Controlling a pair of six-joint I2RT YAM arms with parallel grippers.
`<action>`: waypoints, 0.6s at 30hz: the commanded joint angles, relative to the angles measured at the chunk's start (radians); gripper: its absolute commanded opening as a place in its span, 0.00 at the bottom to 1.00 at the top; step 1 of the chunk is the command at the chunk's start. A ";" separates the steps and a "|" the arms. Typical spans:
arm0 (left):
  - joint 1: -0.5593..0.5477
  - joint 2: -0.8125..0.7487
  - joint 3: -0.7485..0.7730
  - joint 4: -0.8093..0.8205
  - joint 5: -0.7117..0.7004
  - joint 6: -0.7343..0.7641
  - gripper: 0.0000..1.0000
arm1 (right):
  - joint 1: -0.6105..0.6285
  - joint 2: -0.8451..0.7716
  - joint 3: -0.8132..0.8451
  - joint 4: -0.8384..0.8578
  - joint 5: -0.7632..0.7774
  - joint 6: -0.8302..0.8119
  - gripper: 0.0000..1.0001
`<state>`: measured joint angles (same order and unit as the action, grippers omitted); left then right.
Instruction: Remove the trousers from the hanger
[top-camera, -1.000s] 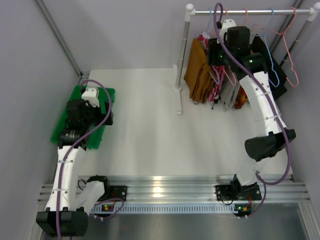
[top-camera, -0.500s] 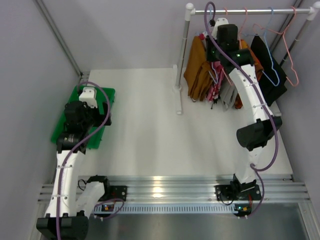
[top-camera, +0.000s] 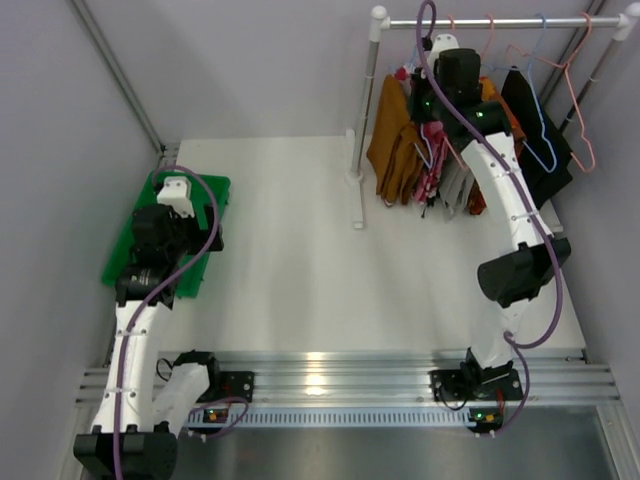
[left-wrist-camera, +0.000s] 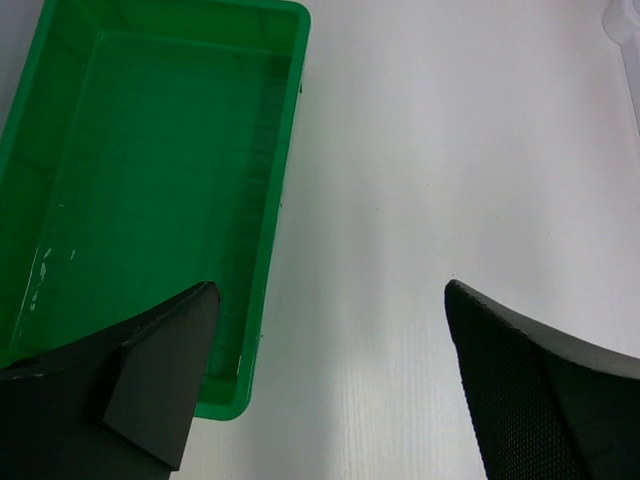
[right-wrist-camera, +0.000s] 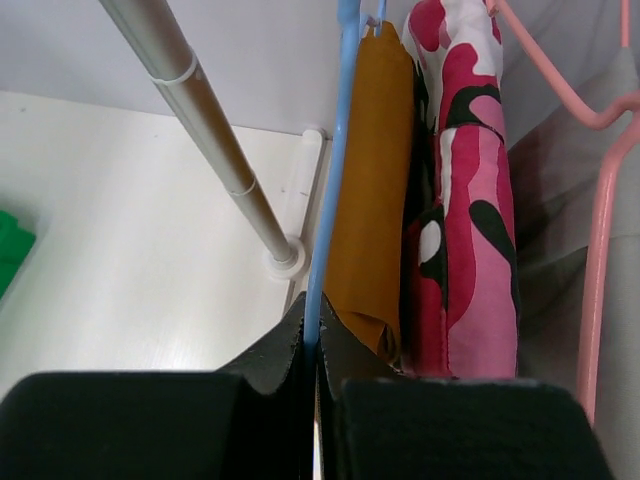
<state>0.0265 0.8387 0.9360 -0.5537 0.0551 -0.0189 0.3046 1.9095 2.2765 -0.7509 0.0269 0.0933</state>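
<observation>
At the near left of the table (top-camera: 300, 260), the left claw (left-wrist-camera: 328, 340) hangs with its jaws spread wide and nothing between them, over the right-hand rim of the green tray (left-wrist-camera: 285, 150). It is well apart from the clothes.

Across the table at the far right, the right claw (right-wrist-camera: 312, 340) is raised to the rail (right-wrist-camera: 200, 110). Its jaws are pinched narrow on the wire of the blue hanger (right-wrist-camera: 330, 200), low on the hanger's near side. The mustard trousers (right-wrist-camera: 370, 190) are folded over that hanger, just beside the gripped wire. The pink flowered trousers (right-wrist-camera: 460, 200) press against them on the other side, with a pink hanger (right-wrist-camera: 600, 250) beyond.

The step in hand looks like securing the hanger; the trousers are not yet off it. The next move probably calls for lifting the hook clear of the rail without snagging the neighbouring clothes. The hanger would then come towards the idle left claw, which could take the cloth and draw it off
</observation>
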 joint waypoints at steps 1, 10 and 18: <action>0.006 0.026 0.040 0.058 -0.043 -0.052 0.99 | -0.009 -0.147 -0.029 0.200 -0.070 0.049 0.00; 0.004 0.039 0.070 0.138 -0.133 -0.142 0.99 | -0.022 -0.294 -0.092 0.340 -0.064 0.083 0.00; 0.004 -0.007 0.044 0.210 -0.074 -0.158 0.99 | -0.036 -0.366 -0.143 0.439 -0.058 0.074 0.00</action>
<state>0.0265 0.8459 0.9676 -0.4362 -0.0463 -0.1528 0.2787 1.6382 2.0960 -0.6098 -0.0235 0.1616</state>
